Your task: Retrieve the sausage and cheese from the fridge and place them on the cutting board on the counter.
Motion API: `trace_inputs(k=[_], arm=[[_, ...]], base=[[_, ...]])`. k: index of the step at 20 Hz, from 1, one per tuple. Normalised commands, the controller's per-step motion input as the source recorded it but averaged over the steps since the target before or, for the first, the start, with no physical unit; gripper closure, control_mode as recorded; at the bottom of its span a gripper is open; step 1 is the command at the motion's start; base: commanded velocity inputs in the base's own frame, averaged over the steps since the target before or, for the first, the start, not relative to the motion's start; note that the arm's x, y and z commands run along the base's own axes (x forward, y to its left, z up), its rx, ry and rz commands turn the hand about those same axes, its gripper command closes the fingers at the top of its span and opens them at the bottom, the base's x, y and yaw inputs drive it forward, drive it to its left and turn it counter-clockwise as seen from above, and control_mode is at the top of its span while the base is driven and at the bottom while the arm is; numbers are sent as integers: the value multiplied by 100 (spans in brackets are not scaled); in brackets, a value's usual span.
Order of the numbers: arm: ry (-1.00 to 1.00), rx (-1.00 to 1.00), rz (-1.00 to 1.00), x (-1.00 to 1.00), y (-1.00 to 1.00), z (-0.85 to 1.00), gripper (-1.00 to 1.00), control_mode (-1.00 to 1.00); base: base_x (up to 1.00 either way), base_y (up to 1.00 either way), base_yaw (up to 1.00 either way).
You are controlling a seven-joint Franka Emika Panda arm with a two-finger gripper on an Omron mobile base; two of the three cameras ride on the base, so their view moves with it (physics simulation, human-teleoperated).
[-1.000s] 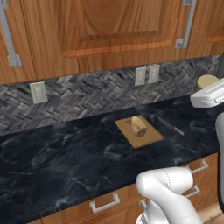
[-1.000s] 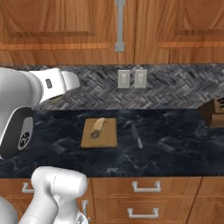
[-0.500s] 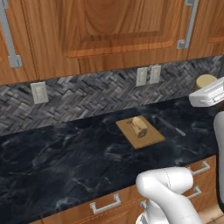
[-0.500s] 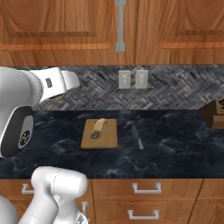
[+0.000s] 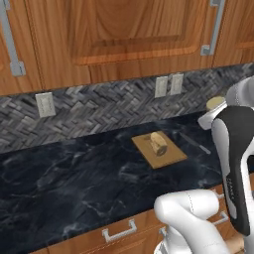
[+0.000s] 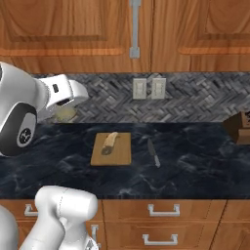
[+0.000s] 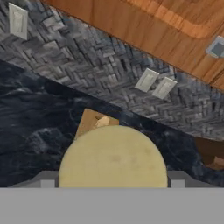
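So the cheese (image 7: pixel 113 153) is sat right between the jaws: in the hand view it's a big pale yellow round lump, with one grey finger tip (image 7: pixel 46 180) hugging it at 9 o'clock and the other at 3 o'clock. The jaws are spread wide and closed on it, both tips up against its sides, and it's up off the worktop (image 6: pixel 195 161). From the right base camera you can see the cheese (image 6: pixel 65 114) tucked under the white hand, in front of the herringbone backsplash (image 6: pixel 195 105), at roughly 10 o'clock from the cutting board (image 6: pixel 122 156) and well apart from it. The left base camera has the cheese (image 5: pixel 216 102) at about 2 o'clock from the cutting board (image 5: pixel 171 155). The board lies flat on the black worktop, and a tan roll-shaped piece (image 6: pixel 110 143) with a lighter end lies about on its middle, slanted. A knife (image 6: pixel 154 152) lies on the worktop just beside the board at 3 o'clock, not touching it. Way further out at 3 o'clock there's a dark knife block (image 6: pixel 239 128) by the wall. In the hand view a corner of the board (image 7: pixel 87 122) peeks out past the cheese at about 11 o'clock.
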Motion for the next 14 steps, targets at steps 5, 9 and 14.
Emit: trace_inputs(k=[5, 9, 14], arm=[[12, -10, -1, 41, 7, -56, 100, -100], [5, -5, -10, 83, 23, -81, 100, -100], [15, -1, -10, 100, 21, -79, 100, -100]], base=[[0, 0, 0], [0, 0, 0], [0, 0, 0]])
